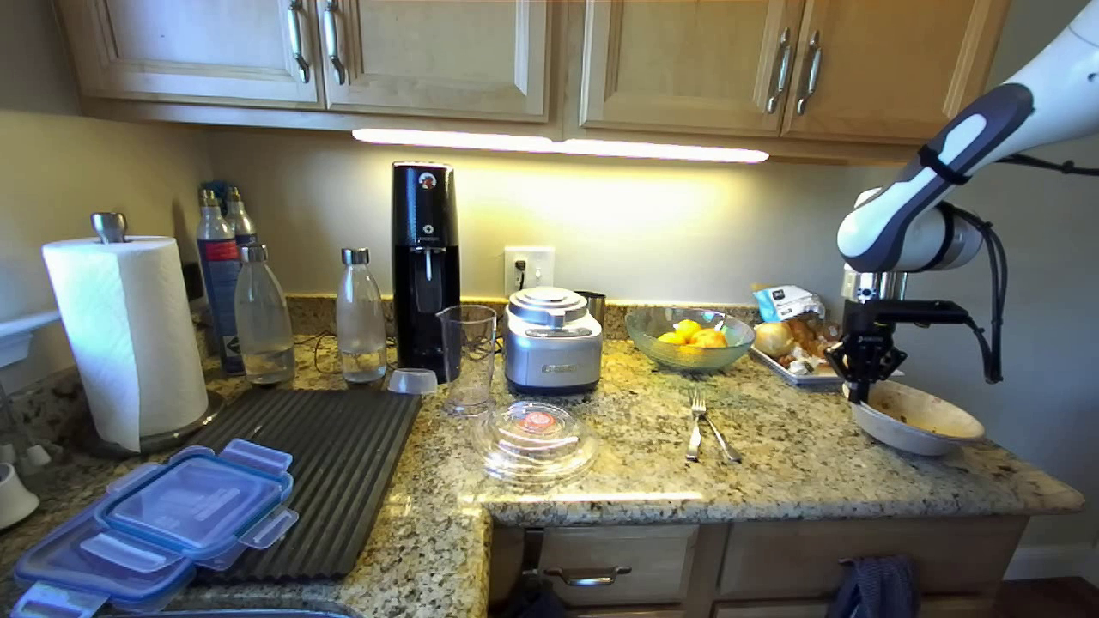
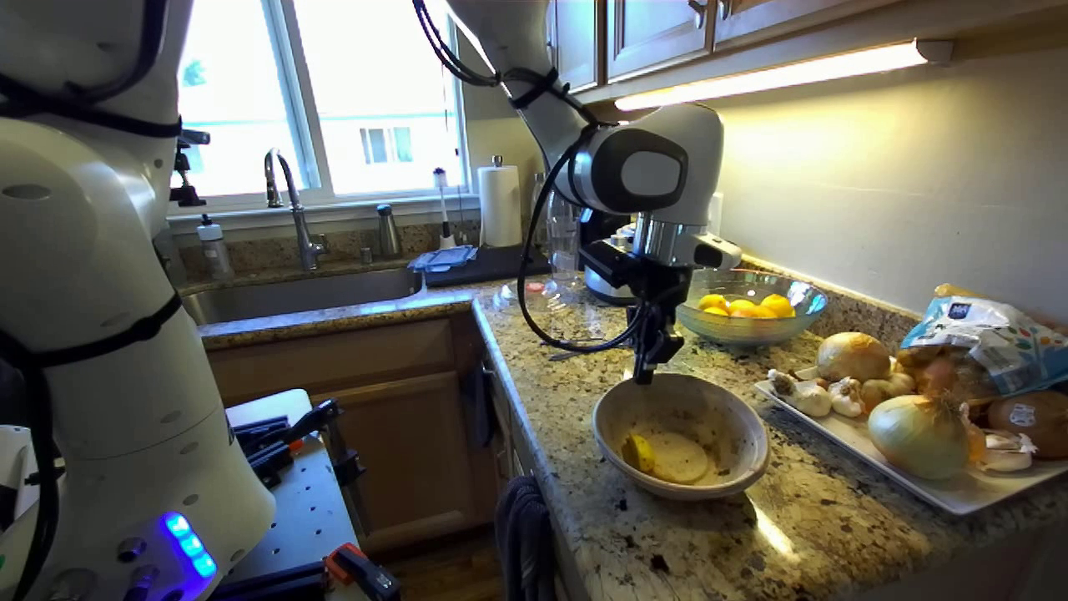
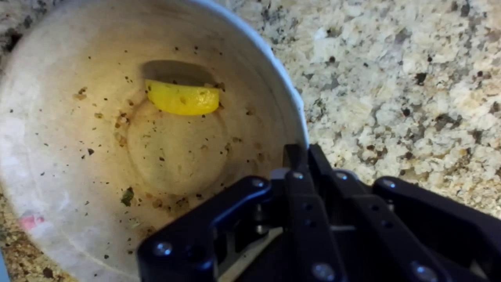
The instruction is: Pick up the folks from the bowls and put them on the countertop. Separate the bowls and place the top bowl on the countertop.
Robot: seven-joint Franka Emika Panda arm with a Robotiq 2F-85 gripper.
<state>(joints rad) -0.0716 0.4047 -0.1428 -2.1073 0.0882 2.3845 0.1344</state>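
The pale beige bowl (image 2: 684,438) is located at the end stretch of the granite countertop (image 1: 798,468), opening upward. A yellow wedge (image 3: 183,98) and scattered dark flecks (image 3: 127,197) lie inside it. Whether a second bowl is nested beneath, and whether the base bears on the countertop, cannot be determined from these views.

The fingers of the gripper (image 3: 304,152) are clamped on the bowl's rim, one inside the wall and one outside. The step in hand is judged to be lifting of the bowl.

Possible faults and causes:
1. Bowl droops or rotates: a single pinch point leaves the far side unsupported.
2. Wedge slides out: tilt exceeds what the shallow wall can retain.
3. Rim slips: flecks or residue at the grip may reduce friction.
4. Bowl strikes the white tray (image 2: 955,498) or the onions (image 2: 918,434) on it: the tray is near, and a swinging bowl needs room.

Two forks (image 1: 695,427) lie together on the countertop, well apart from the bowl; that step is judged complete. Lowering the bowl onto them would leave it unstable. Beyond them stands a glass fruit bowl (image 1: 691,359); an overlong transfer risks contact.
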